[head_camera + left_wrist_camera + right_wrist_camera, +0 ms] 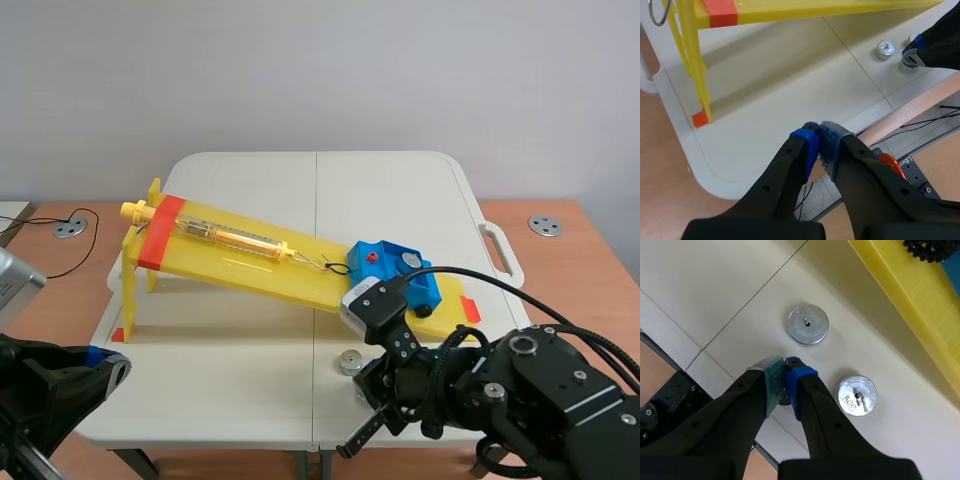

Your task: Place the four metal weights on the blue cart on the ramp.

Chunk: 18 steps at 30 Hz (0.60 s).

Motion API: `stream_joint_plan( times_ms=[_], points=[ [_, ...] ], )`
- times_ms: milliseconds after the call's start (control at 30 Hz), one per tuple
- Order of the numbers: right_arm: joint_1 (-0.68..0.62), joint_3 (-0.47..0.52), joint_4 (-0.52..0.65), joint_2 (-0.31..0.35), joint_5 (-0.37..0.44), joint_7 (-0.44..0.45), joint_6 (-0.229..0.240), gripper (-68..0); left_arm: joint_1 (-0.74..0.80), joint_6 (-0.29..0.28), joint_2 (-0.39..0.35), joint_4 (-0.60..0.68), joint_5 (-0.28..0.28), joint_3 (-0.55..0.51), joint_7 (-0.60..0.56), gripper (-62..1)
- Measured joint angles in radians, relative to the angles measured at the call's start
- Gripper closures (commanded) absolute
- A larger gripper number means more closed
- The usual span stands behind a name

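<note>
Down beside two metal weights [807,325], right gripper [785,363] fingers together, left gripper [819,128] likewise together

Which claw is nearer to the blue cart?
Right. The right claw is just in front of the blue cart; the left claw is by the table's near left corner.

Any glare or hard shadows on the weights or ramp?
Scene view: soft shadow under the yellow plastic ramp. Right wrist view: round metal weight ahead of the right gripper evenly lit, no blown glare. Left wrist view: ramp's shadow bands the white table.
</note>
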Motion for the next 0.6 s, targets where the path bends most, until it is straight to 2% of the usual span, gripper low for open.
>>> stream_joint_plan(
  times_ms=[133,267,433,600],
  points=[
    [-0.039,0.030,0.120,0.026,0.079,-0.072,0.000,-0.7,0.000,0.000,0.000,0.000,0.000,0.000,0.000,-3.1],
    [-0.118,0.124,0.296,0.056,0.167,-0.132,0.005,-0.7,0.000,0.000,0.000,0.000,0.000,0.000,0.000,-3.2],
    [-0.233,0.299,0.485,0.087,0.292,-0.197,0.012,-0.7,0.000,0.000,0.000,0.000,0.000,0.000,0.000,-3.2],
    [-0.317,0.510,0.603,0.086,0.428,-0.237,0.012,-0.7,0.000,0.000,0.000,0.000,0.000,0.000,0.000,-3.1]
  ],
)
